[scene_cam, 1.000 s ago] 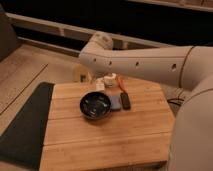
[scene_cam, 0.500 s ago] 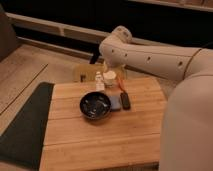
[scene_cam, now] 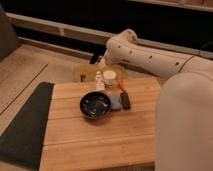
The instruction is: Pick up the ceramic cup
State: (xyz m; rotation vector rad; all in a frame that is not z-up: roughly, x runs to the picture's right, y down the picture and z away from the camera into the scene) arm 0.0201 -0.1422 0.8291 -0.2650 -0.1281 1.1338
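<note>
The ceramic cup (scene_cam: 109, 76) is small, cream-white and round, and stands upright at the far edge of the wooden table (scene_cam: 100, 140). A slim white bottle (scene_cam: 99, 81) stands just left of it. A wide dark bowl (scene_cam: 95, 105) sits in front of both. My white arm (scene_cam: 150, 57) reaches in from the right and bends down behind the table. The gripper (scene_cam: 102, 63) hangs at its end, just behind and above the cup and bottle, touching neither.
A blue flat item (scene_cam: 116, 103) and a black oblong object (scene_cam: 125, 100) lie right of the bowl. A dark mat (scene_cam: 25, 125) lies along the table's left side. A tan object (scene_cam: 82, 73) sits behind the table's far edge. My arm's large body fills the right side.
The arm's bend has swung to the right across the far edge of the table. The objects on the table have not moved.
</note>
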